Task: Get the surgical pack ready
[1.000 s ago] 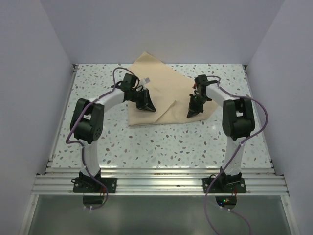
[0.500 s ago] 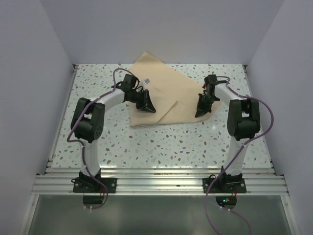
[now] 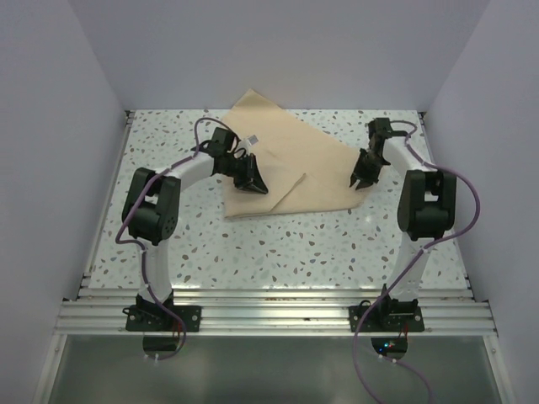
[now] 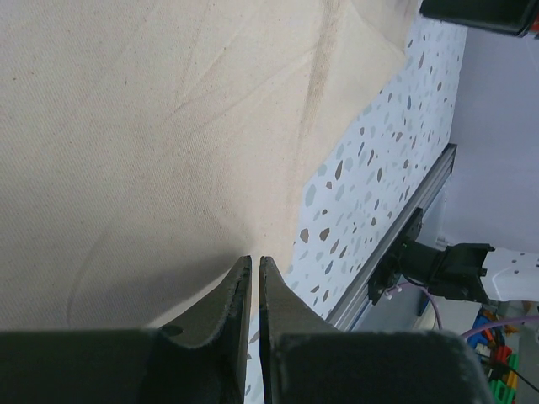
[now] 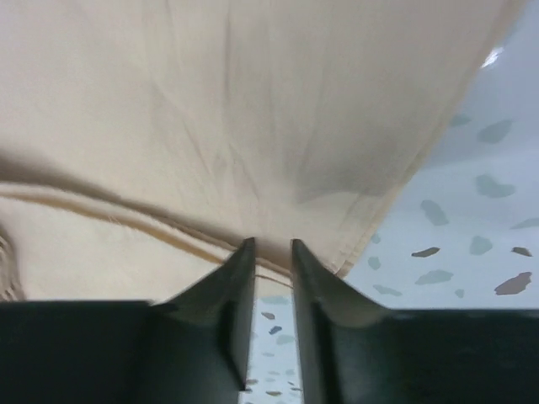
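Tan fabric sheet [image 3: 290,156] lies upper centre on the speckled white table [image 3: 278,244]. My left gripper [image 4: 255,261] is shut above its left part; my right gripper [image 5: 269,246] is slightly spread at its right corner. Plain pale walls [image 3: 278,50] around, aluminium rail [image 3: 269,310] at the bottom.

Your left arm [image 3: 192,168] and right arm [image 3: 406,263]: white links, black joints | cables [image 3: 208,120]: purple, looping | fingers [image 4: 227,311]: black, tapered
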You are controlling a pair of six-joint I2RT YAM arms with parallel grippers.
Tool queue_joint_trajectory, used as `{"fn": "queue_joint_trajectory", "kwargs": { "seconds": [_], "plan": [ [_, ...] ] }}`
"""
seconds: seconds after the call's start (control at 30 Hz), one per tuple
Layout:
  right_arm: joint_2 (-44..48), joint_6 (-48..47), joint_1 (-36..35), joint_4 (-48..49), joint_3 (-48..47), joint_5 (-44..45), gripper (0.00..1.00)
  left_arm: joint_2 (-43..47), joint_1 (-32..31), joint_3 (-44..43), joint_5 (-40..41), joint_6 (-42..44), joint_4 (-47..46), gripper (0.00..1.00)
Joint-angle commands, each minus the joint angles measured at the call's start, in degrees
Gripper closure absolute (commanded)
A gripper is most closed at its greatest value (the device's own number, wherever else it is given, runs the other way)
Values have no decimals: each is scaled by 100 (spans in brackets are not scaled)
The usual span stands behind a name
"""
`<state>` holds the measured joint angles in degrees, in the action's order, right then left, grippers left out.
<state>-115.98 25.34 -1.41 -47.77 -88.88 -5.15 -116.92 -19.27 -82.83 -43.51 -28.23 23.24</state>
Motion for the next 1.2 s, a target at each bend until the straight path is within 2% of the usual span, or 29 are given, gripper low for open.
{"fn": "queue_joint_trajectory", "kwargs": {
  "seconds": [0.0,0.23,0.37,0.57,0.67,0.83,0.93,0.97,1.0,1.07,1.17],
  "plan": [
    [173,392,387,276,-568,680,65,29,63,-208,-176,133,-22,89],
    [-433,603,712,531,-1140,1279,33,99,63,-137,-237,142,-39,89],
    [-741,638,818,839,-1227,1254,29,126,63,29,-272,142,-83,89],
    [-1294,691,888,1042,-1403,1025,32,135,63,82,-264,169,-48,89],
    [-1453,674,897,1111,-1439,981,35,117,81,30,-246,169,-31,89],
    [-1532,656,897,1147,-1448,989,51,161,142,-49,-114,133,-13,89],
    [-1559,639,897,1147,-1474,955,77,214,239,-76,-35,142,57,89],
    [-1541,630,897,1121,-1492,954,91,231,283,-102,87,151,101,90],
    [-1437,621,879,1121,-1483,954,95,275,379,-102,158,168,136,90],
    [-1217,586,844,1147,-1378,919,100,424,589,-93,429,160,224,92],
    [-690,516,651,963,-1360,954,100,688,923,-23,920,63,338,94]
  ]
}}
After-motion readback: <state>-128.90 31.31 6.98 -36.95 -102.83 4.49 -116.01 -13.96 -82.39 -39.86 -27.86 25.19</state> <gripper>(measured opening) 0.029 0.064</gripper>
